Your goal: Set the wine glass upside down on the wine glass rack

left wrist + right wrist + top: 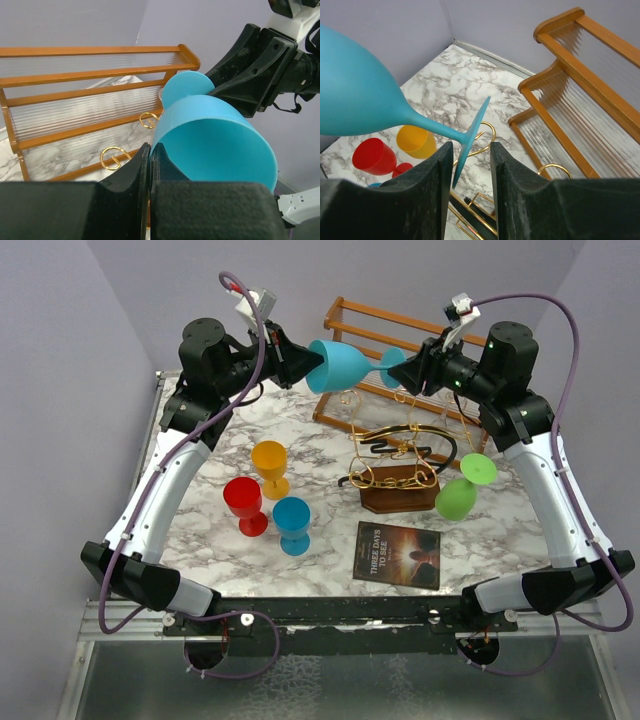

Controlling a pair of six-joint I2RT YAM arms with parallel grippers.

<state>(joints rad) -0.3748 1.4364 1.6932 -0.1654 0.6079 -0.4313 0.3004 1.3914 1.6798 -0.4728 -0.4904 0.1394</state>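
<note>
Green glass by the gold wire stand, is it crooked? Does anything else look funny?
Yes. The green wine glass is upside down and tilted at the right end of the wine glass rack. The light blue wine glass lies sideways in the air, its rim in the left gripper, its foot inside the right gripper.

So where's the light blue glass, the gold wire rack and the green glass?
light blue glass (340, 367): top view, sideways in the air.
gold wire rack (398, 502): top view, on its wooden base.
green glass (455, 500): top view, on its bowl.

Dark book (398, 554) on marble table (330, 440): cover reads "THREE DAYS TO SEE".
</note>
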